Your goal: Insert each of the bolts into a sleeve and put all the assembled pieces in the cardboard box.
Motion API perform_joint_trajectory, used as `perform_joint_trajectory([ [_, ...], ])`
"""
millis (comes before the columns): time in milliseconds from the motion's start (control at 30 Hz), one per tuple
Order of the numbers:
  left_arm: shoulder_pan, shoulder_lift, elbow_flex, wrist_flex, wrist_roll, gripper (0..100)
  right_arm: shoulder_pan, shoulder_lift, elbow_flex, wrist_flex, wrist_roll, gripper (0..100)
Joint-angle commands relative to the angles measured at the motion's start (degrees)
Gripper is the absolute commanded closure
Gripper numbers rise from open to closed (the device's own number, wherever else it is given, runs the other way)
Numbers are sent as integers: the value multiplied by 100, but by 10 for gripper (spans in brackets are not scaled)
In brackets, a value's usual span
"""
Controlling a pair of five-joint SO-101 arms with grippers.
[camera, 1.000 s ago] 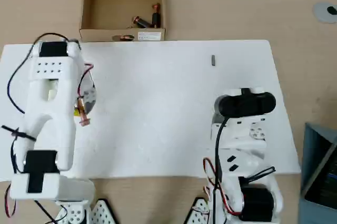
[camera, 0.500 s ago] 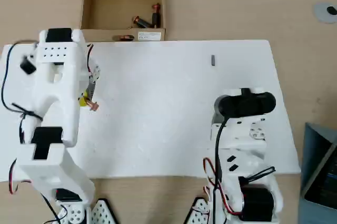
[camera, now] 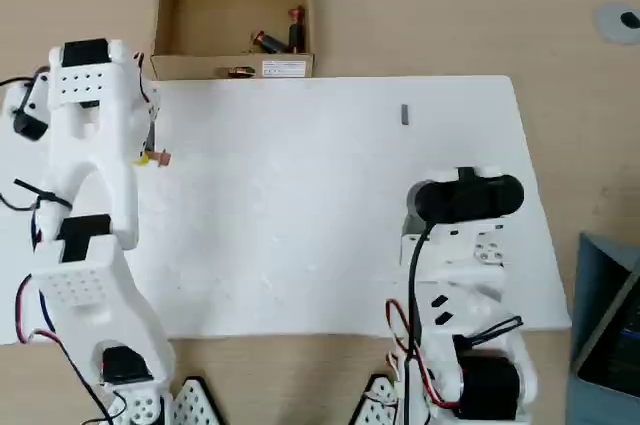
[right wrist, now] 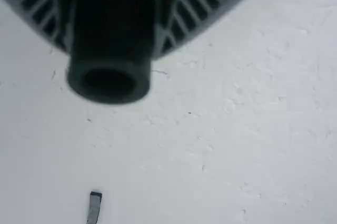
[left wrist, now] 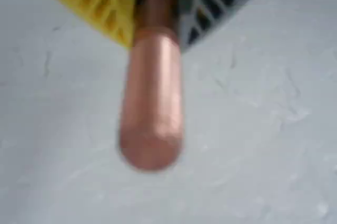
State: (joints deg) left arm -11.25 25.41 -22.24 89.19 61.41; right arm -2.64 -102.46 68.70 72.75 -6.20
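Note:
My left gripper is shut on a copper bolt, pinched between a yellow finger and a grey one, with its rounded end sticking out over the white mat. In the high view the bolt hangs at the mat's left side, a short way in front of the cardboard box. Assembled pieces lie in the box's near right corner. My right gripper is shut on a black sleeve, open end outward, low over the mat. The right arm stands at the mat's right side.
A small grey piece lies on the white mat at the far right, also seen as the grey piece. A copper piece rests by the box's front wall. A dark bin stands off the mat's right.
The left arm has carried the bolt away from the front of the mat toward the box. The right arm has not moved.

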Motion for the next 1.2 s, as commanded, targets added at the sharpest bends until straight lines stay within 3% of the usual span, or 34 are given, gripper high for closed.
perform_joint_trajectory([
  [0, -44, 13, -316, -281, 149, 994, 66, -119, -57, 0, 26, 989],
  [233, -35, 145, -334, -299, 1011, 995, 66, -119, -242, 0, 35, 989],
  [567, -44, 154, -299, -299, 1073, 985, 66, -119, -233, 0, 185, 989],
  [833, -9, 127, -299, -273, 1064, 752, 66, -119, -233, 0, 185, 989],
  [1033, -26, 92, -352, -264, 527, 822, 66, -119, -224, 0, 185, 989],
  [1167, -97, 84, -492, -132, -431, 937, 66, -119, -224, 0, 185, 989],
])
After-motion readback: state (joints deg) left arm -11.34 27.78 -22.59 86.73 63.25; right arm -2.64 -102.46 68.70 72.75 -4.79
